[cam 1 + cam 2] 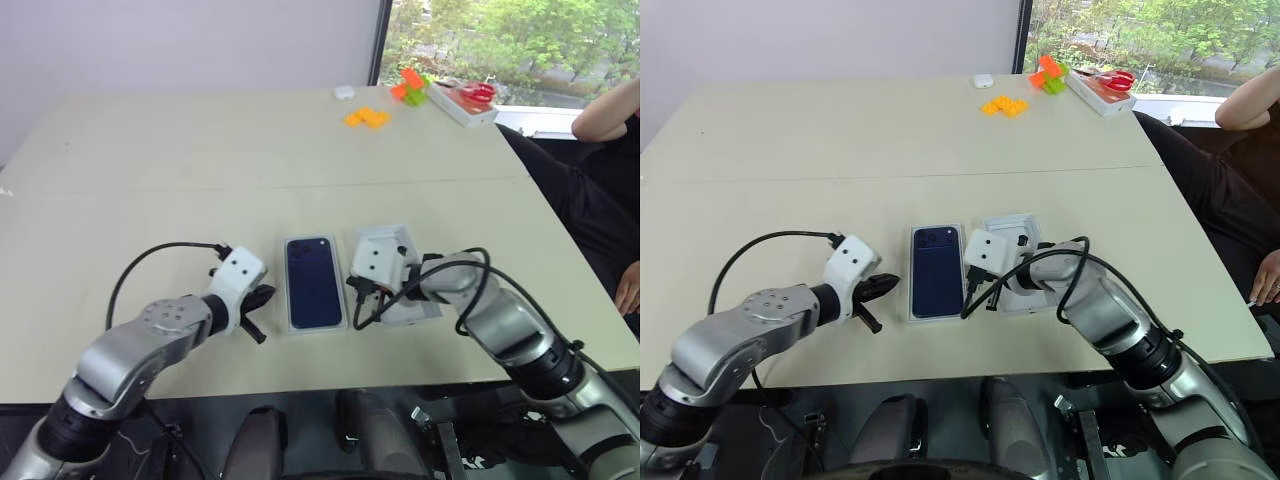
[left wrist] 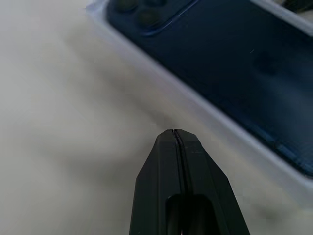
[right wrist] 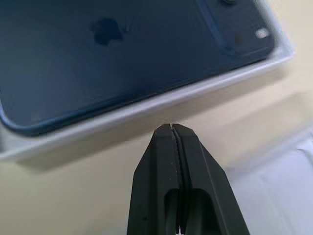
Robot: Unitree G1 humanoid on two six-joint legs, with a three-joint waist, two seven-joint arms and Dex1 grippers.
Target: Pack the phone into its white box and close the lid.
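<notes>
While both clenched, empty grippers, left gripper (image 1: 262,300) and right gripper (image 1: 357,287), are flanking the glossy phone (image 1: 313,281) lying in the white box (image 1: 284,325) at lower centre, you are facing the light, stiff lid (image 1: 405,240); grip its side walls

You get bright, even daylight from the window (image 1: 480,40) beyond the table's (image 1: 200,160) far right corner, only soft shadows, while both wrist views blur up close.
</notes>
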